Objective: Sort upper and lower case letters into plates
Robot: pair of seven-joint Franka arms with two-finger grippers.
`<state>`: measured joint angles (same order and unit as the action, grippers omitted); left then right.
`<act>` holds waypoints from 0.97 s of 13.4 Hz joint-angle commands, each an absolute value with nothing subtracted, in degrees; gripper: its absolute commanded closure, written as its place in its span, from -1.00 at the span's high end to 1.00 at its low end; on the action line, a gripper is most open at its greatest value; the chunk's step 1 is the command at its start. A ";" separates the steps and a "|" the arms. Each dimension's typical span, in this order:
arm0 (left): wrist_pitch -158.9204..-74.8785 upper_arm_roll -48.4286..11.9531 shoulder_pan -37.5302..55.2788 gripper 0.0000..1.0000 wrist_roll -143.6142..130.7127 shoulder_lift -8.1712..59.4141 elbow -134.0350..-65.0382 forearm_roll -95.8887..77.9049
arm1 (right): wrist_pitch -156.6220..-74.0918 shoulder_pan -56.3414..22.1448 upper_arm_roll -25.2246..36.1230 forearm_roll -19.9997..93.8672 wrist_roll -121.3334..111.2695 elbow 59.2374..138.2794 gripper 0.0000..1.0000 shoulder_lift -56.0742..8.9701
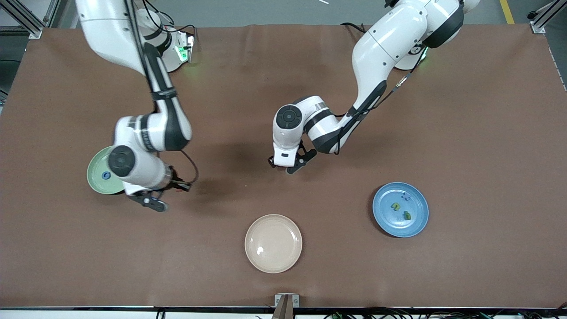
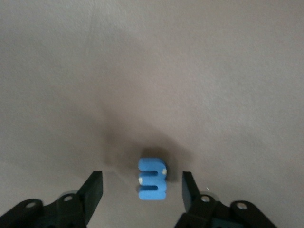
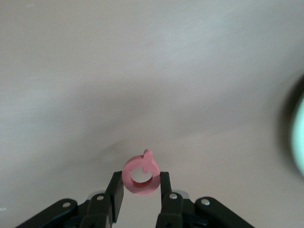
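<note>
Cream plate (image 1: 273, 243) nearest; left fingers (image 2: 93, 190) flank blue letter (image 2: 152, 178), right fingers (image 3: 117, 194) pinch pink letter (image 3: 140, 176).

Beige plate (image 1: 273, 243): you see it empty, resting on the counter, nearest the front camera.
Counter (image 1: 478, 133): you see a plain brown cover.

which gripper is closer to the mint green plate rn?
Right. The right gripper, shut on a pink letter, is right beside the mint green plate; the left gripper is mid-table, straddling a blue letter.
</note>
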<state>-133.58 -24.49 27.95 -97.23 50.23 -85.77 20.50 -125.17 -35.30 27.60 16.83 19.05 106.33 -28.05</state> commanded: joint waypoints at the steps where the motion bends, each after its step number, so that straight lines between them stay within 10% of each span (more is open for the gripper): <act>1: -133.33 -23.91 28.83 0.31 -97.73 51.15 -84.20 19.69 | -132.86 -35.42 33.63 16.17 4.54 117.84 -0.74 -23.55; 6: -133.42 -23.64 29.53 0.03 -97.65 51.86 -84.11 19.69 | -137.81 -25.76 35.33 16.52 -13.08 121.02 -0.74 -25.22; 10: -133.42 -23.64 28.92 -0.99 -96.86 51.07 -84.02 20.21 | -140.27 -23.91 35.16 17.31 -14.50 122.43 -0.73 -26.71; 13: -130.97 -23.03 25.33 -1.00 -95.90 48.18 -83.15 20.92 | -141.14 -20.24 31.05 18.45 -14.50 122.34 -0.72 -27.60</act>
